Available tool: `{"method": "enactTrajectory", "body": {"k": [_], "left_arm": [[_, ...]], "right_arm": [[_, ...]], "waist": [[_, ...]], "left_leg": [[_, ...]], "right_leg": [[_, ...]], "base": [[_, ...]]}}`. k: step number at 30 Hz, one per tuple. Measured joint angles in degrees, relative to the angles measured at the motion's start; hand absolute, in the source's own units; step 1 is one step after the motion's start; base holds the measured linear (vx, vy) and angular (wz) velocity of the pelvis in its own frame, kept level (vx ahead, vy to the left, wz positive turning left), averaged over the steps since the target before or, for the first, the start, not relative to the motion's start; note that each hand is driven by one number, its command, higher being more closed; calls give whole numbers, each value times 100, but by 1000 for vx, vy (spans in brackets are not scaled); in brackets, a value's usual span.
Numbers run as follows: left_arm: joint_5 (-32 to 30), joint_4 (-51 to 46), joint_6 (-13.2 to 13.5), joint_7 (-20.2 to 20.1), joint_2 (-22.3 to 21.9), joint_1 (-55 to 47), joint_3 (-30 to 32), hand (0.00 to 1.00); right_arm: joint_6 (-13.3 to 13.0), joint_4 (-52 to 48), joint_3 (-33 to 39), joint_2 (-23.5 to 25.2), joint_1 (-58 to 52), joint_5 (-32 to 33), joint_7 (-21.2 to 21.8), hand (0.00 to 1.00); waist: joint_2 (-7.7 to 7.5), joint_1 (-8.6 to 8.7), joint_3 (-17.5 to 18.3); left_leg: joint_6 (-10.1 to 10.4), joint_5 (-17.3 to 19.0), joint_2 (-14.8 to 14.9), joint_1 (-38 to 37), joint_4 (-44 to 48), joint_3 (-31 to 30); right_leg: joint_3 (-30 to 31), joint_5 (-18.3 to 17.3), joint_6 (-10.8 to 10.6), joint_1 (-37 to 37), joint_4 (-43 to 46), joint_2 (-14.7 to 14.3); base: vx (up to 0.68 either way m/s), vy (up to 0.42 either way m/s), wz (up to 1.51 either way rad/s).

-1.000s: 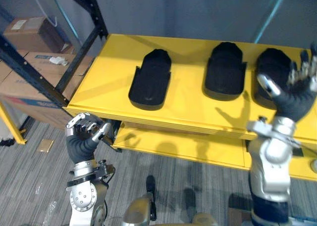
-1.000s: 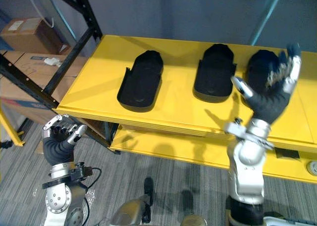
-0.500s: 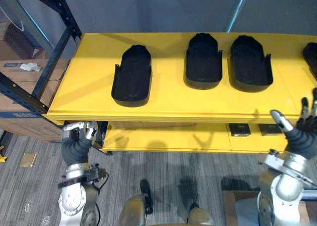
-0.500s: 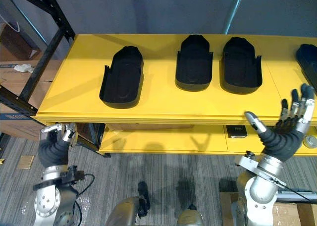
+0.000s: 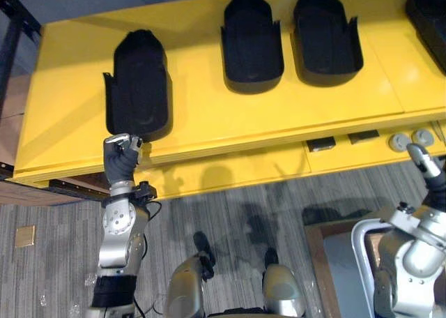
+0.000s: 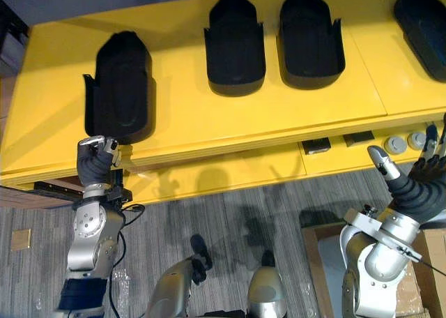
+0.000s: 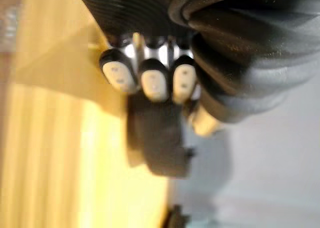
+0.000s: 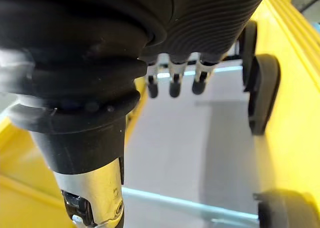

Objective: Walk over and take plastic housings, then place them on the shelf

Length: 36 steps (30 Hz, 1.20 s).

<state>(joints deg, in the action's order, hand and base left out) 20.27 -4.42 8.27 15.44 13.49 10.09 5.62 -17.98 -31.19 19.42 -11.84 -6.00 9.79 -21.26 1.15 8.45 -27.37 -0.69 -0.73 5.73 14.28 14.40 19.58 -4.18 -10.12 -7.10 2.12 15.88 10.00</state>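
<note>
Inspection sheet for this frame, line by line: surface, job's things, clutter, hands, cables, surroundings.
Surface: yellow shelf, top level; lower level under its front edge.
Job's things: four black plastic housings on top: left housing, middle housings, right-edge housing.
Clutter: two dark pieces and two grey discs on the lower level.
Hands: left hand curled, empty, by the front edge; right hand open, empty, in front of the shelf.
Cables: black cable looping along the left arm.
Surroundings: grey carpet floor with a tan scrap.
</note>
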Motion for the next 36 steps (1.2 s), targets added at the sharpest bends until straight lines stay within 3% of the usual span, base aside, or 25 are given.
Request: {"method": "enactTrajectory", "body": {"k": [8, 11, 19, 23, 29, 33, 36], "left_arm": [[-19, 360, 338, 234, 150, 421, 25, 100], [-21, 475, 446, 249, 185, 513, 38, 100], [47, 781, 1043, 450, 217, 721, 68, 100], [229, 558, 1052, 459, 233, 952, 72, 100], [228, -1286, 1074, 366, 22, 155, 62, 100], [240, -1559, 1029, 193, -235, -282, 42, 100], [247, -1577, 825, 243, -267, -542, 78, 100]], "right_arm": [[-149, 294, 11, -174, 178, -154, 13, 0], [-193, 298, 14, -177, 178, -167, 13, 0], [-202, 305, 8, -184, 240, -163, 209, 0], [-316, 229, 8, -169, 109, -163, 338, 0], [-371, -137, 9, 40, -136, -270, 371, 0], [-368, -199, 13, 119, -281, -279, 363, 0], [-337, -211, 17, 118, -264, -284, 360, 0]], "waist": [[133, 0, -216], [146, 23, -221], [144, 3, -223], [134, 32, -229], [132, 35, -231], [139, 12, -235], [150, -2, -241]], "left_leg": [[22, 129, 69, 399, 491, 8], [36, 120, 73, 491, 517, -4], [86, 84, 73, 589, 497, 191], [70, 95, 84, 590, 513, 232], [31, 128, 113, 598, 622, 258], [40, 134, 82, 570, 621, 118], [60, 155, 41, 569, 617, 106]], "right_leg": [[262, -558, -21, 786, 1142, 43], [271, -651, 7, 927, 1307, 54], [481, -714, 1, 1304, 1618, 93], [508, -704, -23, 1327, 1649, 94], [533, -738, -80, 1324, 1681, 88], [390, -775, -64, 1176, 1632, 104], [374, -817, -59, 1177, 1670, 140]], "base": [[-83, -23, -3], [-54, -23, 2], [-24, 2, -8], [14, 6, -5], [56, -7, -2], [32, -7, 18], [-10, 3, 4]]}}
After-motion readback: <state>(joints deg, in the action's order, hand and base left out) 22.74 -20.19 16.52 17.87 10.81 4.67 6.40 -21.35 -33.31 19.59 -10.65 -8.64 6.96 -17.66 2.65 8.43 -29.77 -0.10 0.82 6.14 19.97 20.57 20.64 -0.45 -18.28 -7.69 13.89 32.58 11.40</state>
